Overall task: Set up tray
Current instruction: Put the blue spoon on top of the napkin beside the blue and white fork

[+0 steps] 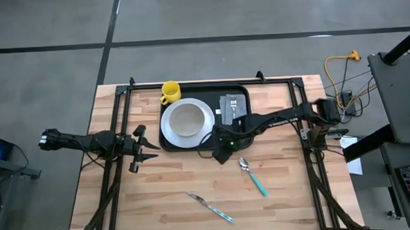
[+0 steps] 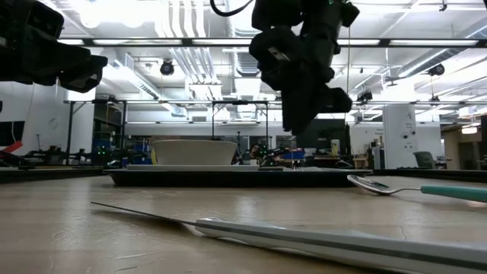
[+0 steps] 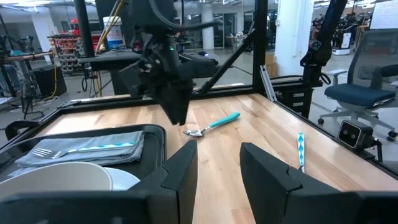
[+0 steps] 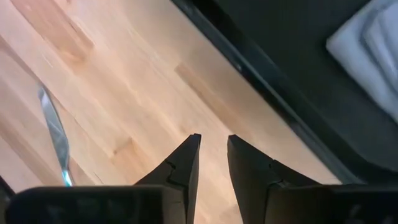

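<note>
Just off the tray's (image 1: 240, 92) front rim, the right gripper (image 1: 221, 154) hung empty, fingers slightly parted, seemingly between cutlery fetches, needing the spoon (image 1: 253, 175) next.

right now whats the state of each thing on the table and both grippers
tray: flat on table, loaded
plate: on tray
bowl: upright on plate
yellow mug: upright, at tray's corner
napkin: on tray, fork on it
spoon: on table
knife: on table
left gripper: open, empty
right gripper: slightly open, empty
</note>
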Tool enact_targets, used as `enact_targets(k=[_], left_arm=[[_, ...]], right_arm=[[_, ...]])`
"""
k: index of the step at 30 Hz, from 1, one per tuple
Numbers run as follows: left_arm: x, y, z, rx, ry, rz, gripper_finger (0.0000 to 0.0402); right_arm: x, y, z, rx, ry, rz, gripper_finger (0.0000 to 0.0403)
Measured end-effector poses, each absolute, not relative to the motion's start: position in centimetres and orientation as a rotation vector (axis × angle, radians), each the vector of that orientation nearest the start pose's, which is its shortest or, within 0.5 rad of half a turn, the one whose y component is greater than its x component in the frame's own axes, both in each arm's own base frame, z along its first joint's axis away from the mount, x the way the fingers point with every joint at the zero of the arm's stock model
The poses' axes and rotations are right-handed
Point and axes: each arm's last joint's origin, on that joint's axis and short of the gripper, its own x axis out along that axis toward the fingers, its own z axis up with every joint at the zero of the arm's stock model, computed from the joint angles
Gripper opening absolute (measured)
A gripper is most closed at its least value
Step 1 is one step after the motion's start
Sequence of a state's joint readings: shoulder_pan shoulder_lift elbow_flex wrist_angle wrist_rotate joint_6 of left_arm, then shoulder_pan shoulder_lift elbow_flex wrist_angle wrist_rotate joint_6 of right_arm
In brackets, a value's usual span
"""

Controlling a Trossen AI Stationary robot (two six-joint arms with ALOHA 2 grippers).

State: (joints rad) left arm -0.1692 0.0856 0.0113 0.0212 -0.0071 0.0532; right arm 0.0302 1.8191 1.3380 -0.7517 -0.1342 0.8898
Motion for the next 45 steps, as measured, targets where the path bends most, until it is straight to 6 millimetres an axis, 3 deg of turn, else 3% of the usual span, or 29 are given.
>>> enact_targets(k=[16, 29, 45], left_arm=[[10.1, -1.7, 16.3, 0.058, 0.049, -0.163, 0.0102], [10.1, -1.7, 16.3, 0.058, 0.048, -0.163, 0.0102], [10.1, -1.7, 16.2, 0.058, 0.049, -0.163, 0.0102]], right_arm=[[34.8, 7.1, 20.6, 0.757, 1.309, -0.398, 0.0076], [33.0, 10.8, 20.4, 0.791, 1.357, -0.546, 0.0077], [32.0, 12.8, 20.0, 0.838, 1.366, -0.583, 0.0073]])
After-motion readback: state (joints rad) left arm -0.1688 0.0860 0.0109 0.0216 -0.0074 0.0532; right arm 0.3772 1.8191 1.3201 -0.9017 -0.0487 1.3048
